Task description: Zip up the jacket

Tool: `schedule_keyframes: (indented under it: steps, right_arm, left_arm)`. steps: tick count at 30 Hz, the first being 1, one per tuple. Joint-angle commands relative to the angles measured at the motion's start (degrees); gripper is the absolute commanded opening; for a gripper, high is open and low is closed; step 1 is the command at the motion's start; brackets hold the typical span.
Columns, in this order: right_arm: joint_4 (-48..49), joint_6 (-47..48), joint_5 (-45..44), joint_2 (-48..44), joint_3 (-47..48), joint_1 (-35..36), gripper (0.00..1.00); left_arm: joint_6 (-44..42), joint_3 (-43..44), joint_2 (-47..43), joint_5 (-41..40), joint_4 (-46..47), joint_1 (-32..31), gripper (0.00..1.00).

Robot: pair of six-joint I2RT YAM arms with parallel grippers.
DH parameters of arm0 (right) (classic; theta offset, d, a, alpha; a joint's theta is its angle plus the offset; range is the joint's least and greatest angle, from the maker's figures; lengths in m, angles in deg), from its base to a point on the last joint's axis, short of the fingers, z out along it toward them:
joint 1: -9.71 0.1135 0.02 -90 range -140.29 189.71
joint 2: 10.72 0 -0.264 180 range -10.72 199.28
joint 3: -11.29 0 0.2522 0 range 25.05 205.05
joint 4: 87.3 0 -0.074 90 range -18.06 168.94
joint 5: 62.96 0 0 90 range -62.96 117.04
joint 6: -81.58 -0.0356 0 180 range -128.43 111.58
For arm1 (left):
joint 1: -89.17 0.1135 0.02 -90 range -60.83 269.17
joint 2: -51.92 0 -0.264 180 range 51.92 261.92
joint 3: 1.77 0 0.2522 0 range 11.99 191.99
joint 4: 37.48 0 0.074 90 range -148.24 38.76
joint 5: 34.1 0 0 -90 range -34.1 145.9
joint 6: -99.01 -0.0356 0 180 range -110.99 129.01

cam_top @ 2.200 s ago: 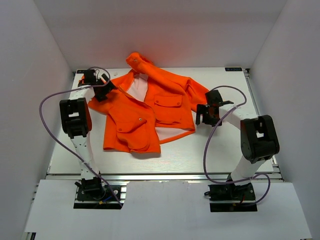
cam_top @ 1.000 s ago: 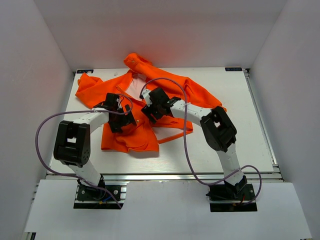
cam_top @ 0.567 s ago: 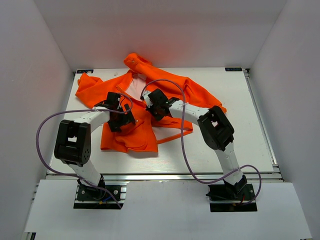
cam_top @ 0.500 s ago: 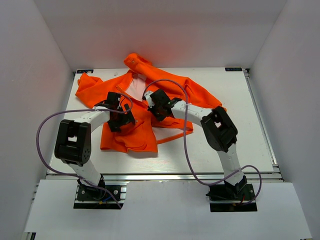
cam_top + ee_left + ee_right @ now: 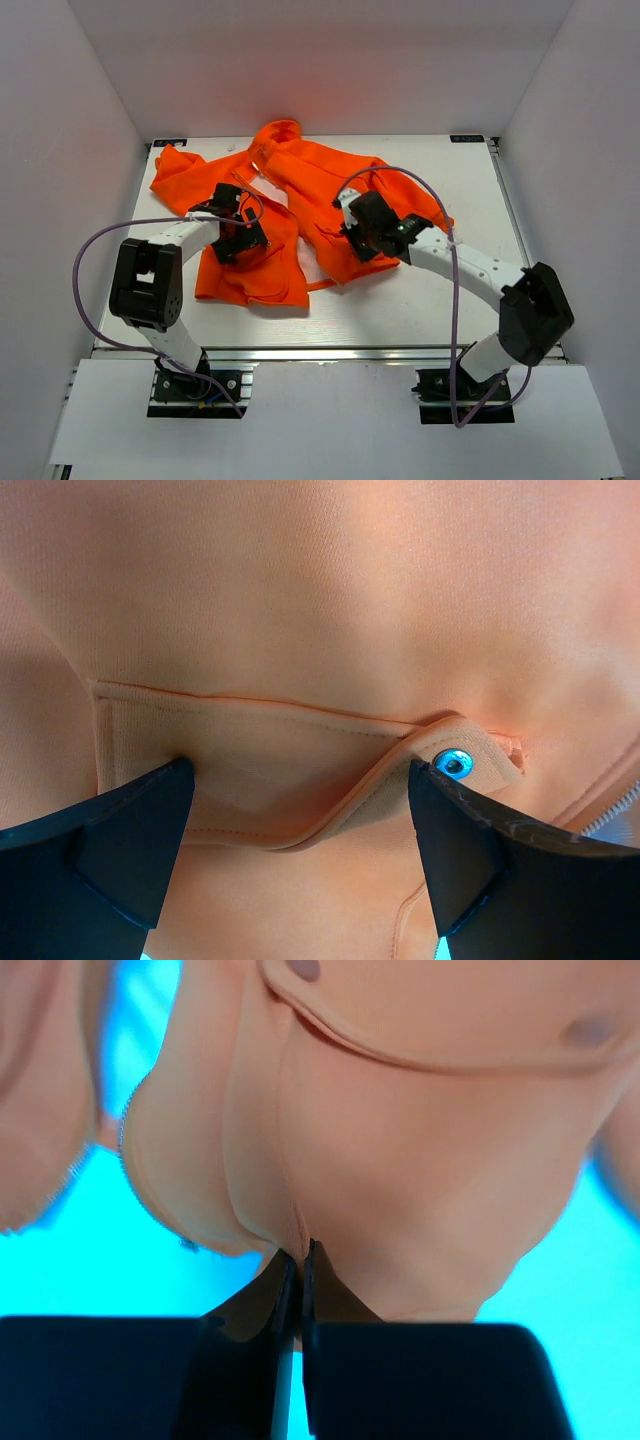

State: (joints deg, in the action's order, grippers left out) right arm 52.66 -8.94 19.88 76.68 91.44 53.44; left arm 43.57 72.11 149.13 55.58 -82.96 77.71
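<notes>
The orange jacket [image 5: 310, 180] lies crumpled on the white table, its front open. My left gripper [image 5: 243, 235] hovers open just over the left front panel. In the left wrist view its jaws [image 5: 298, 770] straddle a pocket flap [image 5: 300, 780] with a blue snap [image 5: 455, 764], and zipper teeth [image 5: 615, 818] show at the right edge. My right gripper [image 5: 357, 235] is shut on a fold of the right front panel. In the right wrist view the gripper [image 5: 300, 1252] pinches that orange fabric [image 5: 400, 1140], with a toothed zipper edge [image 5: 124, 1140] at the left.
White walls enclose the table [image 5: 480, 290] on the left, back and right. Purple cables loop from both arms, one [image 5: 100, 240] at the left and one [image 5: 440, 200] over the jacket's right sleeve. A metal rail [image 5: 330, 350] runs along the near edge.
The right gripper has shut on the jacket's right panel and pulled it right and nearer, dragging the fabric over. The left gripper has stayed open and moved nearer and to the right.
</notes>
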Motion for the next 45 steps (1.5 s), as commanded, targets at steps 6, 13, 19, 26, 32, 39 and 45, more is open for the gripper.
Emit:
schedule_keyframes:
  steps: [6, 13, 19, 26, 32, 39, 45]
  right_arm:
    - [0.1, -9.1, 5.3, -6.7, -14.4, 0.1, 0.51]
    - [6.1, -7.4, 15.0, -16.1, -16.6, 0.1, 0.89]
    - [8.9, -11.0, 18.9, -18.8, -19.6, 0.1, 0.89]
    - [18.4, -20.1, 12.5, -22.9, -24.6, 0.1, 0.89]
    - [18.1, -25.0, 5.9, -21.7, -24.1, 0.0, 0.89]
    - [18.1, -23.2, 10.2, -18.6, -23.6, 0.0, 0.88]
    - [14.2, -18.0, 13.0, -15.0, -22.7, 0.7, 0.85]
  left_arm:
    - [0.3, 0.4, -3.1, -0.1, -1.8, 0.5, 0.98]
    - [0.6, -2.5, -15.6, 2.9, -3.7, 0.3, 0.98]
    - [0.6, -7.2, -22.7, 6.8, -1.3, -4.3, 0.98]
    - [4.6, -13.7, -22.7, 11.1, 7.5, -17.3, 0.98]
    - [8.1, -20.4, -19.5, 9.4, 8.0, -25.0, 0.98]
    - [11.7, -30.8, -21.6, 6.7, 12.0, -26.1, 0.98]
    - [11.9, -29.1, -22.1, 3.5, 11.1, -26.1, 0.98]
